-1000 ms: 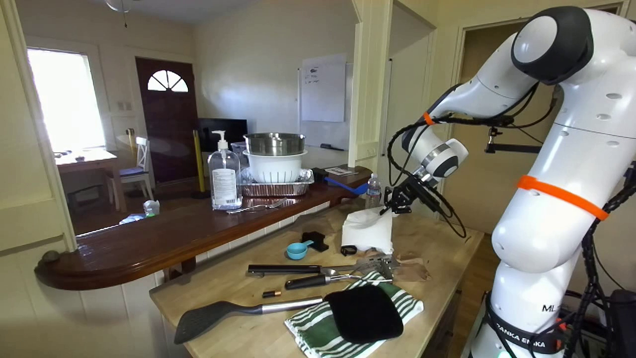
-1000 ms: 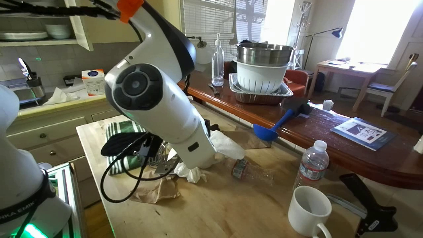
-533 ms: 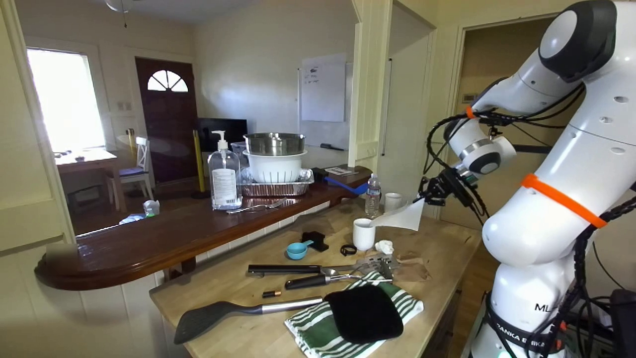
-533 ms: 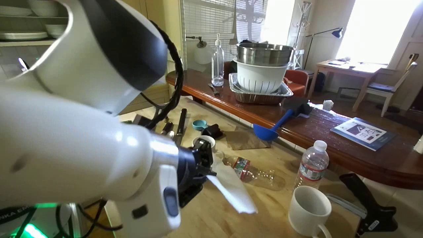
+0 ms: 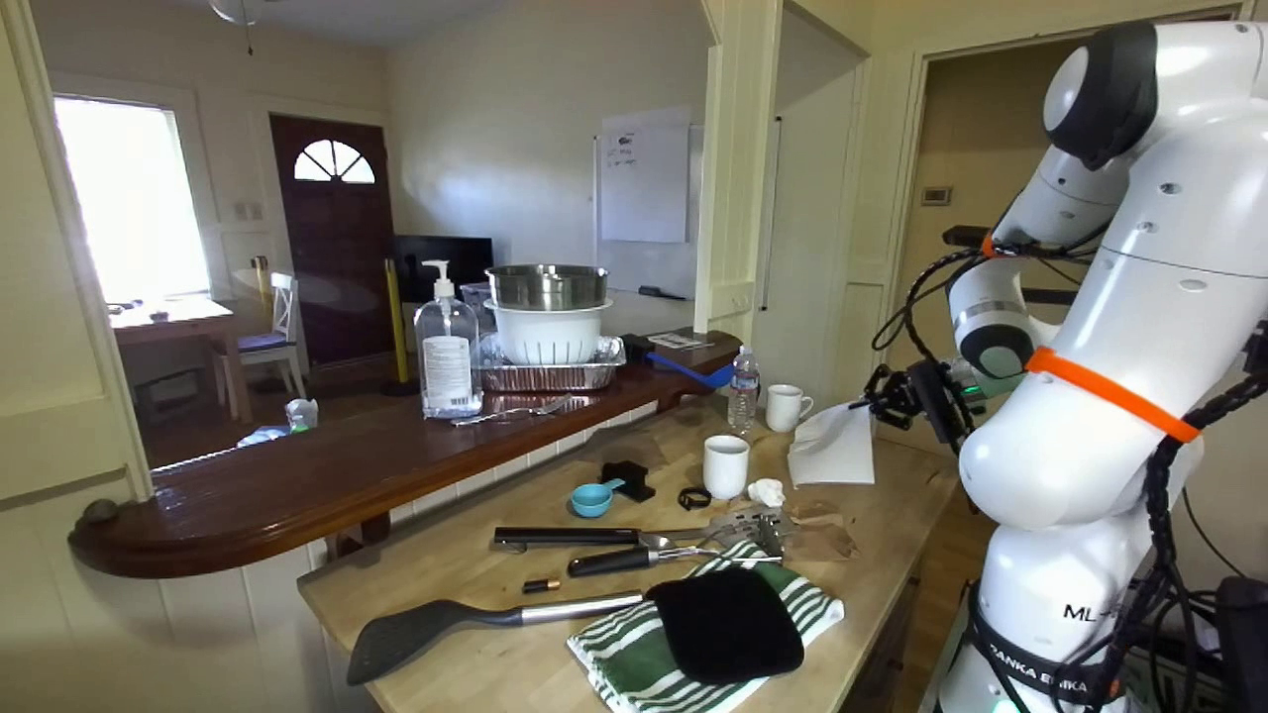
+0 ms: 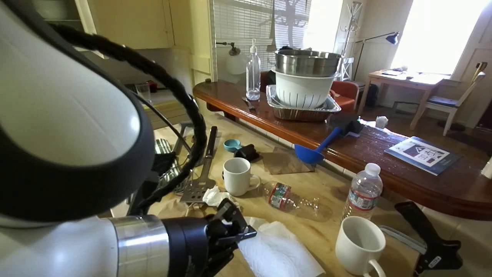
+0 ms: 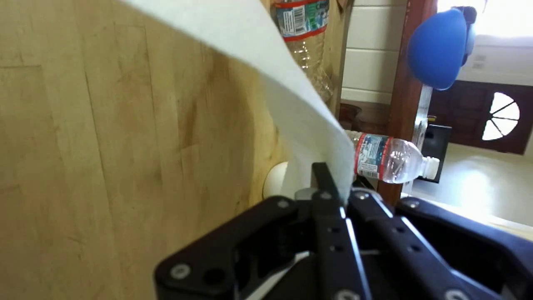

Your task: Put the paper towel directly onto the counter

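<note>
- Claw: the gripper [image 5: 859, 404] pinches one edge of the paper towel [image 5: 834, 452], its fingers [image 7: 328, 210] close together on the sheet in the wrist view.
- Location: paper towel slung from the fingertips, over or partly upon the counter [image 5: 887, 520], near the mug [image 6: 353, 252] and the lying bottle [image 6: 296, 203]; contact of its lower edge w/ the counter cannot be told for certain.
- Hazard, early release: if let go too high, so light a sheet would prob. drift or fold — poss. landing on the mug or lying bottle, not directly on the counter.
- Hazard, cling: thin paper may stick to the fingers & be dragged off on retreat, esp. if the jaws part too little.
- Hazard, sweep: a low sideways move could carry the loose edge into the mug or the upright bottle [image 6: 363, 194].
- Direction: no front or back distinguishable; in an exterior view the pinched corner is at upper right, the sheet sloping down to a free edge [image 5: 832, 480], approx. level.
- Long axis: in an exterior view the longest visible run of the paper towel [image 6: 278, 248] goes from upper left to lower right, toward the mug's base — sheet bent & cut off below, so length vs. width is uncertain.
</note>
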Controlling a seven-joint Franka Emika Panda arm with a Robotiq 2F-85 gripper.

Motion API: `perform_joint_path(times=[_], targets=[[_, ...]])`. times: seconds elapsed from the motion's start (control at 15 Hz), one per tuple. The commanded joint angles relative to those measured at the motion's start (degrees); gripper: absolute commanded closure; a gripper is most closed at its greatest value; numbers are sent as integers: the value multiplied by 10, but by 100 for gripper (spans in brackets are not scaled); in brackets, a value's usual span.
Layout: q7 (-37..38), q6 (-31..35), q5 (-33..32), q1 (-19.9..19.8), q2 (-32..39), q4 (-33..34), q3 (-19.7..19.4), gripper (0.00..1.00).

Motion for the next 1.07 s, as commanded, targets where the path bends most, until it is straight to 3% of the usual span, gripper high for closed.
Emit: perform_joint_path(times=[0.0, 0.13, 0.33, 0.4, 0.47, 0.6, 0.73, 1.0], targets=[[-56, -70, 88, 6, 122, 38, 13, 100], [-60, -110, 110, 0, 176, 60, 25, 100], [-12, -125, 78, -5, 243, 97, 46, 100], [4, -121, 62, -6, 258, 107, 51, 74], [16, -106, 44, -3, 269, 116, 57, 73], [55, -82, -16, 3, 265, 127, 59, 60], [117, -36, -119, 18, 226, 125, 51, 44], [261, 20, -303, 156, 174, 105, -48, 15]])
